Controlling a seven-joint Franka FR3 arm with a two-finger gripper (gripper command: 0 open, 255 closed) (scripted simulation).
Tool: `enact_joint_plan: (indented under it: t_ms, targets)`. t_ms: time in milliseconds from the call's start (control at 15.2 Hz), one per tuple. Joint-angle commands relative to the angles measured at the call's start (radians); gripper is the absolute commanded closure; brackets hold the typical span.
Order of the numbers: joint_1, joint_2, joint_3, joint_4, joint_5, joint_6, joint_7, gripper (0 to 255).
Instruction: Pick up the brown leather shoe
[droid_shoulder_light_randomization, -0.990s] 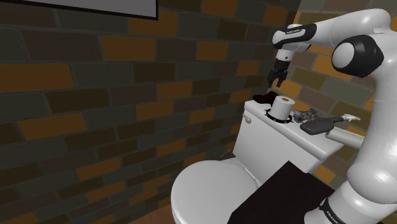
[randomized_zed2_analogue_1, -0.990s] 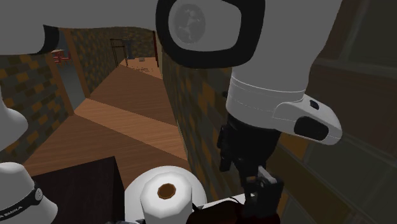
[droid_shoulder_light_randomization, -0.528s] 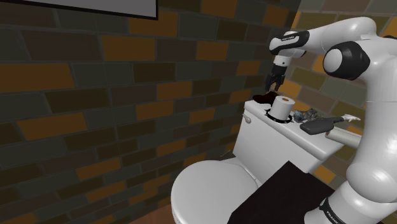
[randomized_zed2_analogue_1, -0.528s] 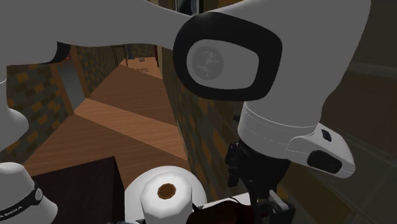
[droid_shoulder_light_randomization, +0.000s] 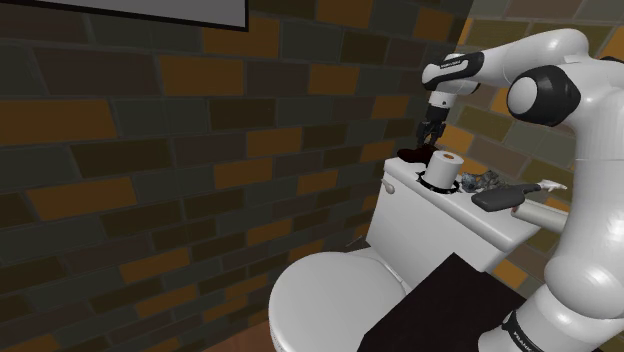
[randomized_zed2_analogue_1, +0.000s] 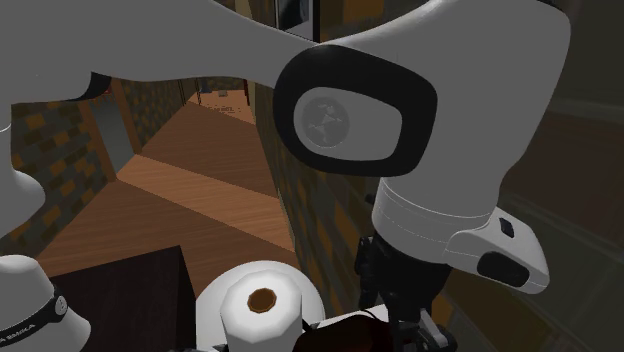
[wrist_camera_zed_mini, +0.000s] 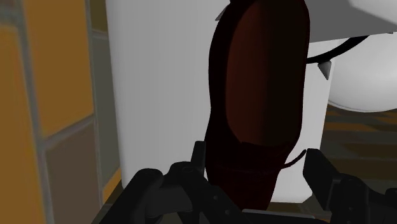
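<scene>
Gripper (wrist_camera_zed_mini: 254, 164) has come down since 1 s ago and now straddles the near end of the dark red-brown shoe (wrist_camera_zed_mini: 257, 89). Fingers (wrist_camera_zed_mini: 191, 169) are apart, one each side, not clamped. Shoe lies flat on the white toilet tank lid (wrist_camera_zed_mini: 159, 95), at its end on the shoulder view's left. Long axis runs straight away from the gripper, parallel to the lid edge beside the brick wall (wrist_camera_zed_mini: 57, 95); can't tell toe from heel. Toilet roll (droid_shoulder_light_randomization: 444, 168) stands just beside it
</scene>
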Motion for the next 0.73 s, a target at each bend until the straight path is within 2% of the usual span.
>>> enact_joint_plan:
  t_ms: [0, 264, 660]
  targets:
    - [0.0, 0.0, 0.0, 0.0, 0.0, 0.0, 0.0, 255]
    - [-0.001, 0.001, 0.0, 0.002, 0.0, -0.002, -0.001, 255]
    - [-0.006, -0.008, -0.003, 0.07, -0.005, -0.077, 0.006, 255]
